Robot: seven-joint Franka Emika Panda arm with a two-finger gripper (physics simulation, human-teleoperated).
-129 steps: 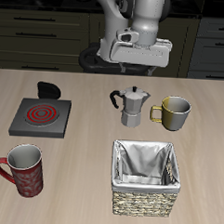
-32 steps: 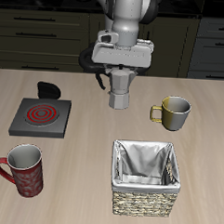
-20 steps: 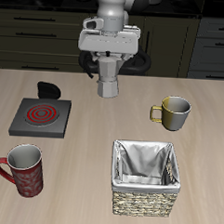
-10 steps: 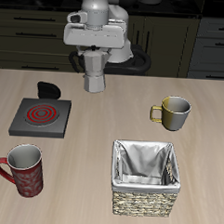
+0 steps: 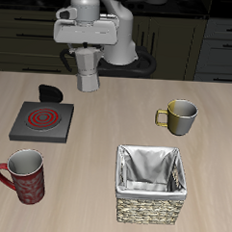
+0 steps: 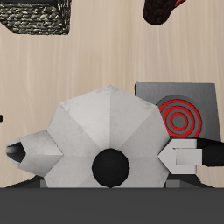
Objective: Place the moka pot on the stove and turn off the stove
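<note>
Nearest to us in the exterior view, at the lower left of the frame, stands a red patterned ceramic mug (image 5: 23, 176) with a grey inside. At the lower right of the frame sits a square woven wicker basket (image 5: 149, 208) lined with pale grey cloth.

Behind the mug, at the left of the frame, we see the flat square dark-grey stove (image 5: 42, 121) lying on the light wooden table (image 5: 97, 155). Its spiral rings glow red (so the burner is on), and its black knob (image 5: 51, 91) sits at the middle of the far edge. Nothing stands on the plate. At the right of the frame, well apart from the stove, is an olive-gold glazed mug (image 5: 181, 116) with its handle turned toward the middle.

Farther back, in the upper left of the frame, the white robot gripper (image 5: 87, 51) holds the small silver faceted metal moka pot (image 5: 87, 70) up in the air, clear of the table. The pot hangs upright, behind the stove's back edge and not yet over the burner. In the wrist view we look down on the pot's faceted lid (image 6: 107, 136) with its black round knob, and the claw is pinched on the pot. The stove shows there just beside the pot, with bare wood around.
</note>
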